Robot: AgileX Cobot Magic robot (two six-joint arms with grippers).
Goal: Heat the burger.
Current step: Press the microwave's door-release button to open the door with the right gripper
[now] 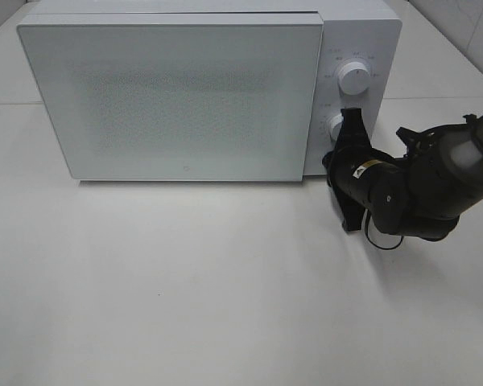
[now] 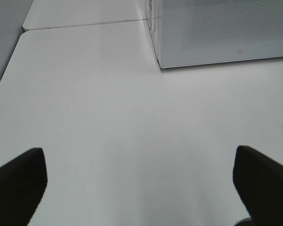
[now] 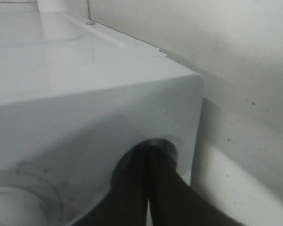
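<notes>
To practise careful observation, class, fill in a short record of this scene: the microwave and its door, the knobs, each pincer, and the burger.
microwave: on the white table, door closed
upper knob: untouched
right pincer: shut, tips at the door button below the lower knob
left pincer: open, holding nothing, over the table
burger: not in view

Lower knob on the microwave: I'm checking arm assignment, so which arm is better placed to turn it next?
Right. The right gripper is shut, with its tips at the door button below the lower knob of the microwave. The left gripper hangs open over the table, well away from that knob.
</notes>
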